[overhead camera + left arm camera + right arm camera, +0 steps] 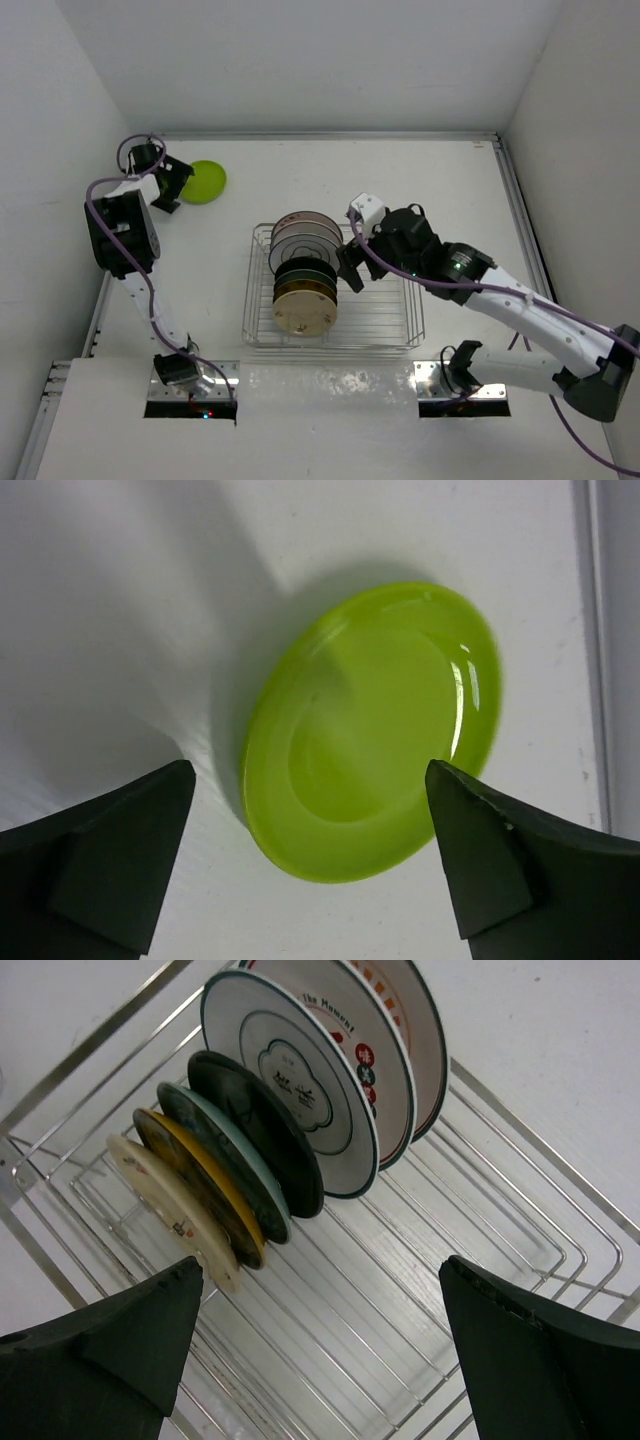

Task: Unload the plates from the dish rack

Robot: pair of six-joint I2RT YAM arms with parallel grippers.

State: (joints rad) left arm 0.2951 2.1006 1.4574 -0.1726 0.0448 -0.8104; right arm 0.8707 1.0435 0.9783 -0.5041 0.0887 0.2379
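Note:
The silver wire dish rack (pixel 385 325) stands mid-table with several plates upright in its left half: a tan plate (pixel 303 309) nearest, a black one (pixel 305 268), white patterned ones (pixel 305 238) farthest. In the right wrist view the row (pixel 290 1110) runs from a cream plate (pixel 165 1200) to white plates. My right gripper (pixel 352 262) (pixel 320 1350) is open, above the rack's bare bars right of the plates. A lime green plate (pixel 206 181) (pixel 375 730) lies on the table at the far left. My left gripper (pixel 170 188) (pixel 310 850) is open just beside it, holding nothing.
White walls close in the table on the left, back and right. A raised rail (pixel 520 215) runs along the right side. The rack's right half (pixel 480 1220) holds no plates.

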